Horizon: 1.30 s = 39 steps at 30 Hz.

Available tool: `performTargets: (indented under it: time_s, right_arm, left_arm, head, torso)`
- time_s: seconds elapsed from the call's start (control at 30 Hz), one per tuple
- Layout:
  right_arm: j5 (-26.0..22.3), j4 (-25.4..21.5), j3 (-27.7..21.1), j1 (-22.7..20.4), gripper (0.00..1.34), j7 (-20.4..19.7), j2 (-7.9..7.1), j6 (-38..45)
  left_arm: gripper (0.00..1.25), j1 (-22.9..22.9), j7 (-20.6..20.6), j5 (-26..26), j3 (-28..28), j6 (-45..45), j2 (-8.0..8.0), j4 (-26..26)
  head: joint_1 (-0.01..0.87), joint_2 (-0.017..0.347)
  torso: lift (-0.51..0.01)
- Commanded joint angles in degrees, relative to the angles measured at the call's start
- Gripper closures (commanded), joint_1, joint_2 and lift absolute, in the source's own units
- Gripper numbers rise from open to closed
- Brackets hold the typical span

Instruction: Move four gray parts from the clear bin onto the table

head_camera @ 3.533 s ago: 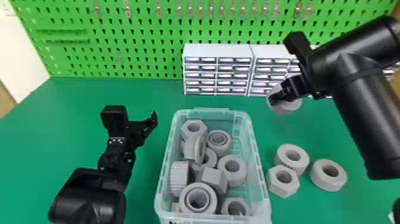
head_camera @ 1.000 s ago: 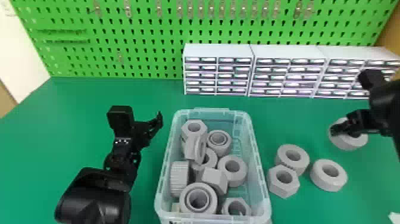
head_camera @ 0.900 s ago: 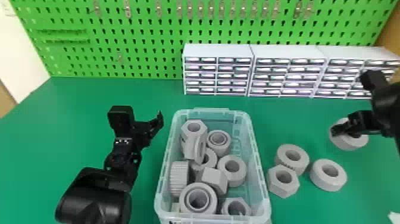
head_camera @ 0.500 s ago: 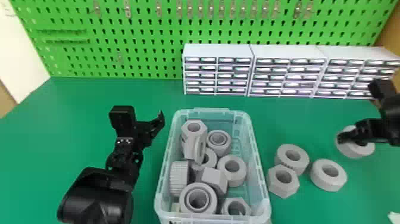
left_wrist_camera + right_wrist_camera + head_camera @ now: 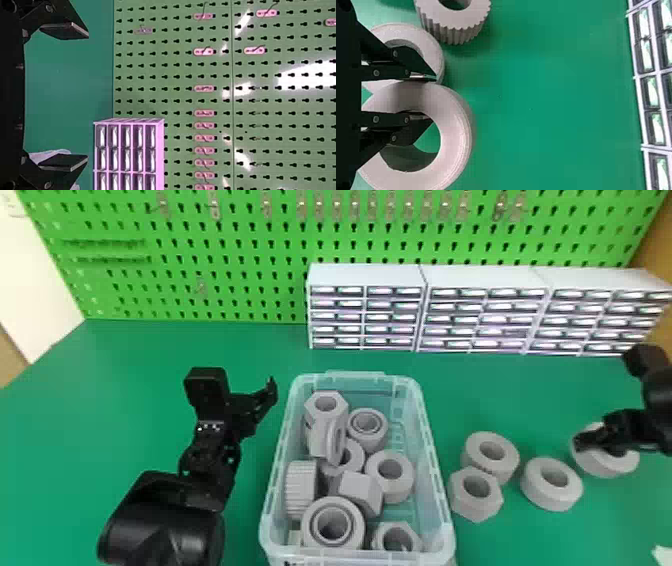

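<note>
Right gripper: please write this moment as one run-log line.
right gripper: shut on gray ring, one finger inside it | three gray parts: on table | left gripper: open, empty

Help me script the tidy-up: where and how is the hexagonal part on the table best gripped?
The hexagonal part lies flat, hole up, with a gray ring close behind. I'd come from above and pinch its near wall, one finger in the hole, one outside.
</note>
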<state>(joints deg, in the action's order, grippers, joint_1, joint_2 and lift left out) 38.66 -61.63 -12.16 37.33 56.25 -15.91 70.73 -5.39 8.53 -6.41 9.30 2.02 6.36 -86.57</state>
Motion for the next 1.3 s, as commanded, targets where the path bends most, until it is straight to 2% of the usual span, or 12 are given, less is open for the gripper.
performTargets:
  time_s: [0.0, 0.83, 1.27]
  right_arm:
    - [0.63, 0.02, -0.06, -0.68, 1.0, 0.0, 0.0, 0.29]
    - [1.77, 0.02, -1.02, -3.76, 1.0, 0.09, -0.87, 1.43]
    - [3.09, 0.02, -1.11, -4.81, 1.0, 0.09, -0.7, 1.87]
  left_arm:
    - [0.18, 0.03, 0.0, 0.0, -0.07, 0.0, -0.04, 0.0]
    - [0.18, 0.3, 0.0, 0.0, -0.07, 0.0, -0.04, 0.09]
    - [0.18, 0.38, 0.0, 0.0, -0.16, 0.0, -0.04, 0.09]
  head:
    - [0.693, 0.072]
    - [0.693, 0.072]
    - [0.693, 0.072]
  torso:
    - [-0.052]
    - [-0.052]
    - [-0.052]
